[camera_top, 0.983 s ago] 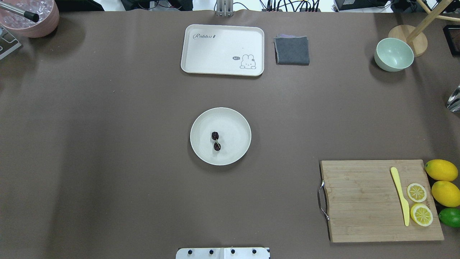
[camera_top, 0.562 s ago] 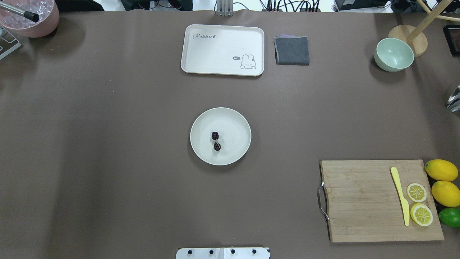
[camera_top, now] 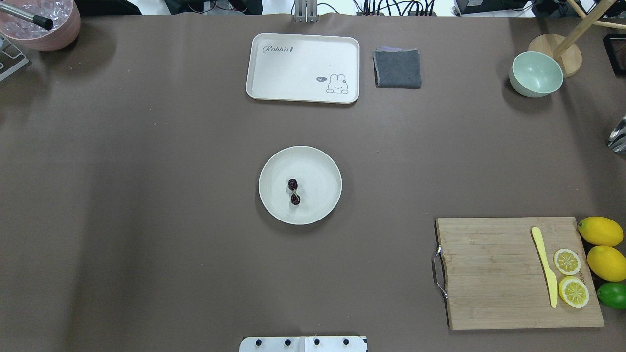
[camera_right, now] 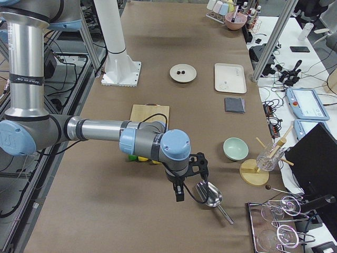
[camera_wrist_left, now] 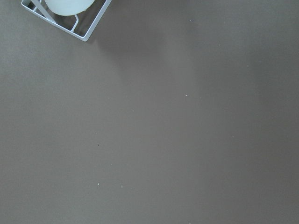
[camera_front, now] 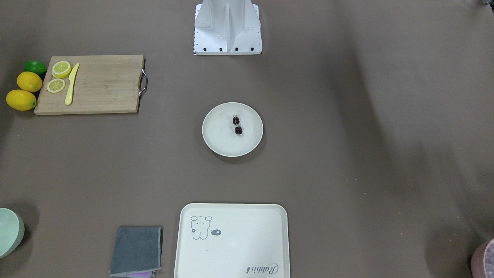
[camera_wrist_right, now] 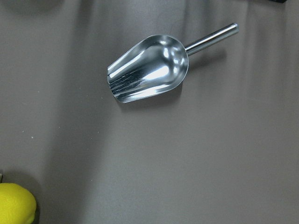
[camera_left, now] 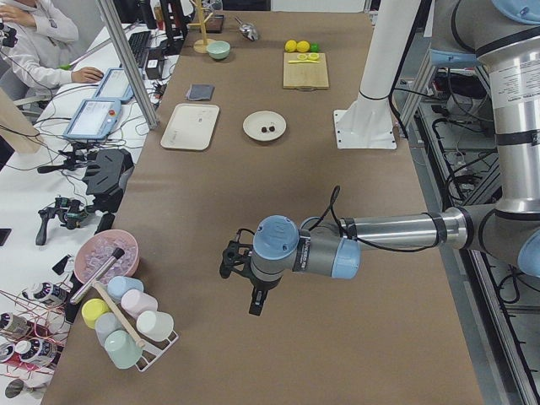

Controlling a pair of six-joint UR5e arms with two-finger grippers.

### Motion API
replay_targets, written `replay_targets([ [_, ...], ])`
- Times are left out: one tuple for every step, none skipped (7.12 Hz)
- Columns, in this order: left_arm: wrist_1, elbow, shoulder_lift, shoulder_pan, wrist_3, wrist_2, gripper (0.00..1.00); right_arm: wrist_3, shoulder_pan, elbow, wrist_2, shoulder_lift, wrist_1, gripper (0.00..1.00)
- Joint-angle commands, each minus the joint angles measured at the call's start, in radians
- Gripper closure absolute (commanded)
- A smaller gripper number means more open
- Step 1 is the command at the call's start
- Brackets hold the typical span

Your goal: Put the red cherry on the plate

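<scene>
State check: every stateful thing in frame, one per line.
red cherry, lying on the plate, nothing gripping it
plate, upright, holds the red cherry
tray, empty
green bowl, upright, empty
grey cloth, folded
yellow knife, flat on cutting board
metal scoop, on its side, empty
left gripper, open or shut: cannot tell
right gripper, open or shut: cannot tell

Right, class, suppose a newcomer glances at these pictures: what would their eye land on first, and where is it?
The round cream-white plate at the table's centre stands out, with the pair of tiny dark maroon cherries lying on it. Next comes the rectangular wooden cutting board on the robot's right, carrying a pale yellow knife and two lemon slices, with yellow lemons beside it.
</scene>
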Motion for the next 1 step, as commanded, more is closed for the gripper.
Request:
replay_targets([
  [0.001, -0.011, 0.000, -0.008, 0.000, -0.002, 0.02, 0.004, 0.003, 0.004, -0.013, 0.038, -0.004, 0.00],
])
